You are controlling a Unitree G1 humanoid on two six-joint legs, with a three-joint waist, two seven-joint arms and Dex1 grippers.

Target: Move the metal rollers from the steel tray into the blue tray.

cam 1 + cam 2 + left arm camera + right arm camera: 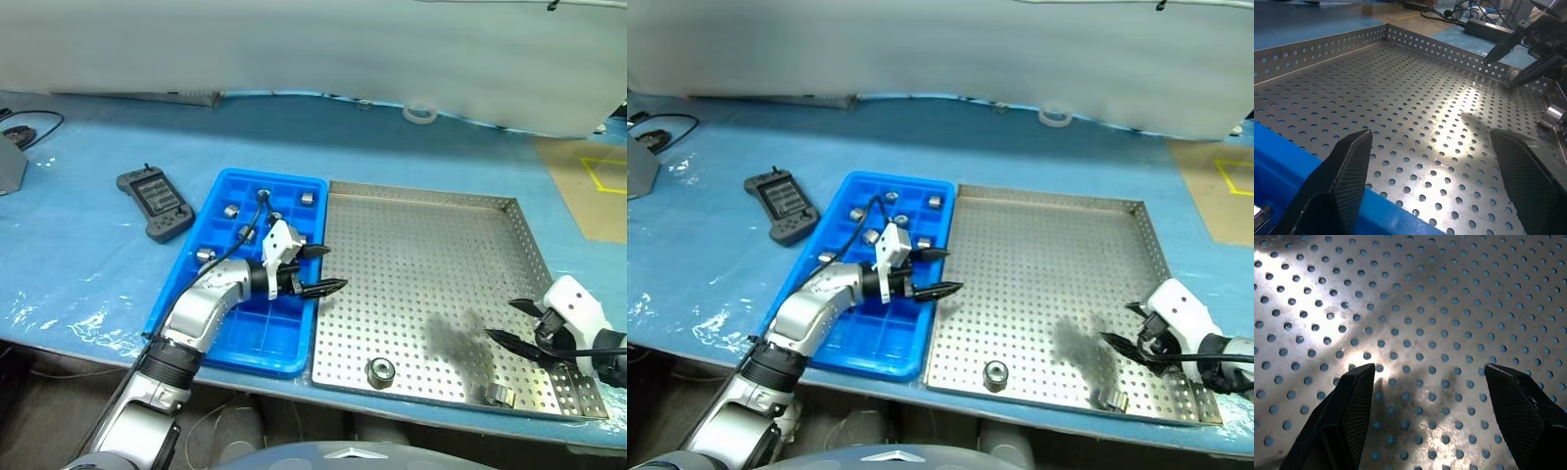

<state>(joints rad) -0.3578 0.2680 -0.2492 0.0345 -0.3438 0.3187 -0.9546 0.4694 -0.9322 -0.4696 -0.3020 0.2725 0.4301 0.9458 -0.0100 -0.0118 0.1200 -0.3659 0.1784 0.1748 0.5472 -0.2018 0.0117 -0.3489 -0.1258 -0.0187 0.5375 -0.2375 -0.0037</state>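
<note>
Nearest, a short shiny silver metal roller (380,371) stands on the perforated steel tray (421,245): heavy, hard, probably slippery; grip its curved sides. Both the left gripper (315,270) and right gripper (511,321) gape empty.

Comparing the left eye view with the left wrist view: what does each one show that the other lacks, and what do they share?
Left eye view alone: the rollers in the blue tray, the roller standing in the steel tray, plus a dark handheld controller and a white tape ring.

Left wrist view alone: the left gripper seen from behind its own fingers, jaws wide, nothing between them.

Shared: the perforated steel tray, the blue tray's edge, and the open right gripper.
</note>
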